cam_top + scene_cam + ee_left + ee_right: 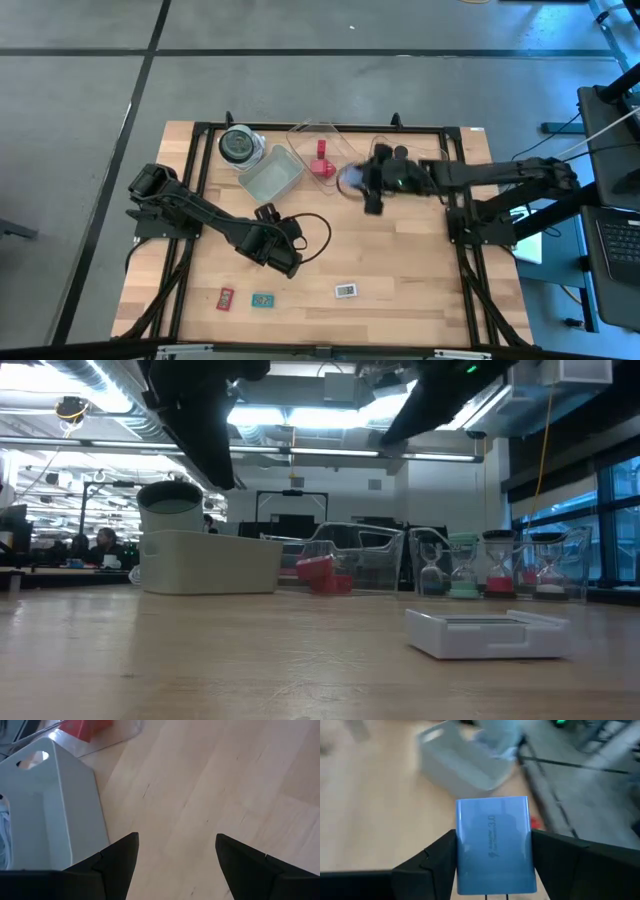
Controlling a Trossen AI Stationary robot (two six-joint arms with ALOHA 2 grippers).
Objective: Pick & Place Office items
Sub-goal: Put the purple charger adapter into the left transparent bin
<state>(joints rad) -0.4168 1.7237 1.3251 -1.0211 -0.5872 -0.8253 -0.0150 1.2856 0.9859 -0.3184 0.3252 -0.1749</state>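
1. Overhead, the right gripper (362,182) hangs above the table's (400,260) far half, near one o'clock from the centre, its fingers clamped on a pale-blue flat rectangle (494,842) printed "3.0".
2. Just at nine o'clock of it, a red piece (322,160) sits in a clear tray (322,140).
3. At ten to eleven o'clock stand a white bin (270,174) and a round clear jar with a dark lid (238,146).
4. Lower, the left gripper (176,865) waits around nine o'clock of centre, jaws spread wide and holding nothing, over bare wood.
5. Along the six o'clock edge lie a red flat rectangle (226,297), a teal one (262,299) and a white one (346,291), apart from each other.
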